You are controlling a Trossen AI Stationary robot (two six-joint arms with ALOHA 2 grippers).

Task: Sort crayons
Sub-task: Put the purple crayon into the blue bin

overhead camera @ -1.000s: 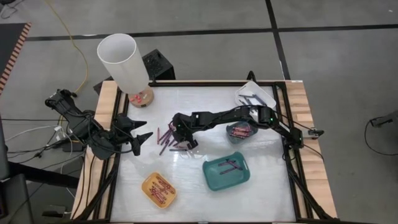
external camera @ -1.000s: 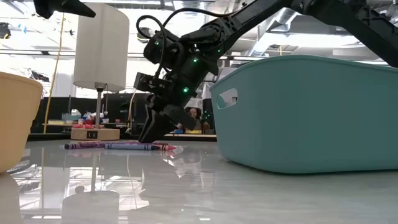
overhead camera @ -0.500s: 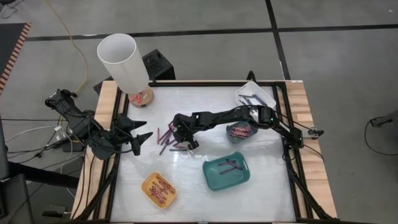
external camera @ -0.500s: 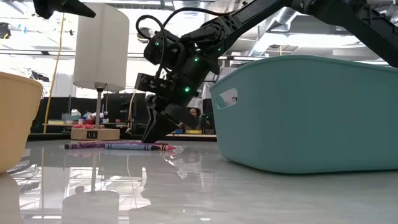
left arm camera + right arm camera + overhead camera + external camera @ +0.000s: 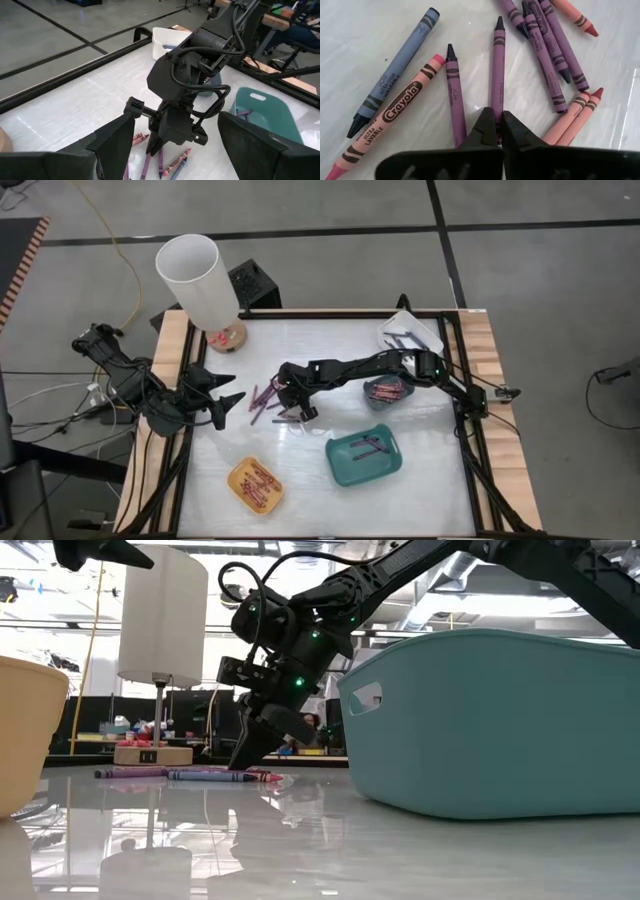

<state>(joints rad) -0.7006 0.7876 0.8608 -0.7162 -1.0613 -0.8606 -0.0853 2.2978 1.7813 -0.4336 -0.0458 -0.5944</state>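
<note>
1. The right gripper [image 5: 494,131] is seen clamped tight on one purple crayon [image 5: 498,70], which lies on the table [image 5: 330,480] among the loose crayons [image 5: 268,402] at mid-table.
2. The right arm is stretched low across the table from its right edge, with the gripper pointed steeply down at the table top [image 5: 248,748].
3. The left gripper [image 5: 232,388] is held with fingers spread wide and empty, above the table's left side, near the pile.
4. Eleven loose crayons are counted in the right wrist view: six purple, four pink or red, one blue-grey [image 5: 392,70].
5. Four trays are shown, each holding crayons: yellow [image 5: 233,477], teal [image 5: 392,464], white [image 5: 428,330], and a grey one [image 5: 376,401].
</note>
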